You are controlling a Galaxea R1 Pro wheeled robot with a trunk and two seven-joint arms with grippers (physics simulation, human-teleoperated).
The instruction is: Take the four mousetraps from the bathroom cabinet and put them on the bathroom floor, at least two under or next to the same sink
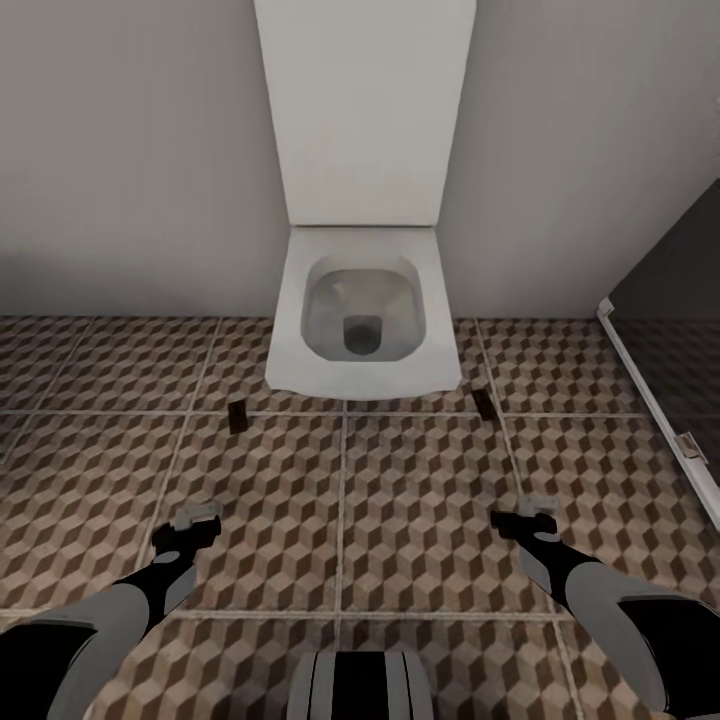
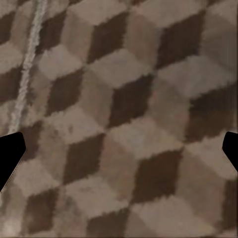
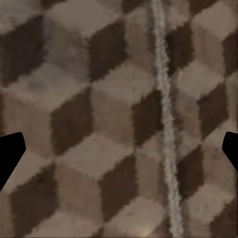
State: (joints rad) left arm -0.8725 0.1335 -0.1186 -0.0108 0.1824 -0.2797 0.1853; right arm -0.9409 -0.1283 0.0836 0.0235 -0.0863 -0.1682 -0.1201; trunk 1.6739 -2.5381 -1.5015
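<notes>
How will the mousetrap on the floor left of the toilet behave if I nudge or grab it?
The left mousetrap looks like a thin, flat, stiff board, so it should slide across the bathroom floor rather than roll or tip. Lying flush on the tile, it probably offers little edge to pinch. It looks small, so likely light.

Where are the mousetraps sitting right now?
In the head view, two mousetraps lie on the bathroom floor: one by the toilet's front left corner, the other by its right.
</notes>
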